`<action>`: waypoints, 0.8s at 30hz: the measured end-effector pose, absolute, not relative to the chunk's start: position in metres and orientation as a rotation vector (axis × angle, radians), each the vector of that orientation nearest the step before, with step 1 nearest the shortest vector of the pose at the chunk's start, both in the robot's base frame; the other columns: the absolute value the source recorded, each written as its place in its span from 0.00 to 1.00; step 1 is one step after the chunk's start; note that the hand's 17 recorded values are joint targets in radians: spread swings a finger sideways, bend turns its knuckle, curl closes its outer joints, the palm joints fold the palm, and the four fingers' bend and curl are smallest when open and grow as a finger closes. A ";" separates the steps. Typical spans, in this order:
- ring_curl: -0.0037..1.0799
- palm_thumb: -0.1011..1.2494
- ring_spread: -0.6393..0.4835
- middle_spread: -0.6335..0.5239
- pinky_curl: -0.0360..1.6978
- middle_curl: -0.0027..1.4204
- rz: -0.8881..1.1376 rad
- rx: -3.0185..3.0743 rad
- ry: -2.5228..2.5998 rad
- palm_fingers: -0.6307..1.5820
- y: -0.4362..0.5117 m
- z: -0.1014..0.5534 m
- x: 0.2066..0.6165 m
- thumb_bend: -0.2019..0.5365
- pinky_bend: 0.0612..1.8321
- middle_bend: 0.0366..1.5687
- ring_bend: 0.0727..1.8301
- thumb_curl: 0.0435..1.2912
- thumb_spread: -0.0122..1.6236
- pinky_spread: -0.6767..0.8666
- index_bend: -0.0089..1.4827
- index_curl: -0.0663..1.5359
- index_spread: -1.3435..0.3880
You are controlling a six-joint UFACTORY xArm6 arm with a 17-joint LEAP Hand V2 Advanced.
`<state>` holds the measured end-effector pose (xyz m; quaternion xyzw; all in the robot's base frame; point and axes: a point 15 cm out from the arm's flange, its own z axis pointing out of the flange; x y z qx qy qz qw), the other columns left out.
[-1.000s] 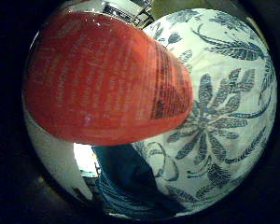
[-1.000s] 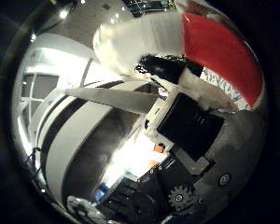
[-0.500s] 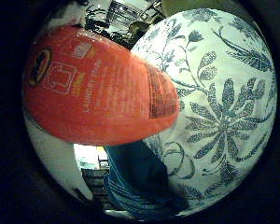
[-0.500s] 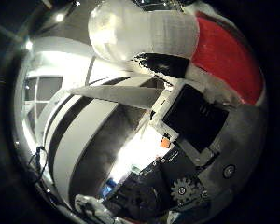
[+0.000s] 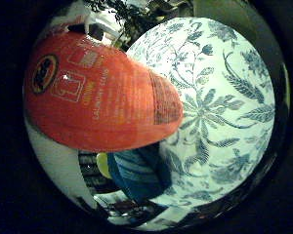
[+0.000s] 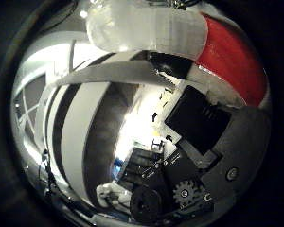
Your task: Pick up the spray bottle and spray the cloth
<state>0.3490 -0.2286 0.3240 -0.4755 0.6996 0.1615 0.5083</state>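
Floral blue-and-white covering on the bench (image 5: 219, 112) fills the background. Close against the palm sits the spray bottle (image 5: 97, 102), its red label large in view, with the blue cloth (image 5: 139, 173) lying beyond on the bench. Black-and-white fingers (image 6: 199, 123) of the hand (image 6: 194, 156) curl clamped round the bottle.

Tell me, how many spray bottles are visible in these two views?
1. The spray bottle, red-labelled with a translucent top, is close against the palm of the hand, above the floral cloth. Others could be hidden behind it.
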 end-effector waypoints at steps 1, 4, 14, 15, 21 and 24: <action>0.54 0.85 0.43 0.49 0.54 0.41 0.409 -1.182 1.696 0.82 -0.228 0.332 0.345 0.26 0.65 0.86 0.79 0.62 0.49 0.33 0.79 0.49 0.68; 0.54 0.85 0.43 0.49 0.56 0.41 0.454 -1.297 1.706 0.82 -0.222 0.359 0.338 0.26 0.64 0.86 0.79 0.63 0.50 0.33 0.79 0.49 0.68; 0.54 0.84 0.43 0.49 0.63 0.40 0.627 -1.785 1.690 0.82 -0.143 0.423 0.332 0.25 0.60 0.86 0.79 0.64 0.53 0.32 0.79 0.49 0.68; 0.54 0.84 0.43 0.49 0.64 0.40 0.629 -1.833 1.691 0.83 -0.134 0.425 0.331 0.25 0.59 0.86 0.79 0.64 0.53 0.32 0.79 0.49 0.68; 0.54 0.84 0.43 0.49 0.66 0.40 0.635 -2.117 1.688 0.83 -0.087 0.430 0.324 0.25 0.58 0.86 0.79 0.64 0.53 0.32 0.79 0.49 0.68; 0.54 0.84 0.43 0.49 0.67 0.40 0.626 -2.289 1.698 0.83 -0.070 0.428 0.318 0.25 0.57 0.86 0.79 0.64 0.53 0.32 0.79 0.48 0.67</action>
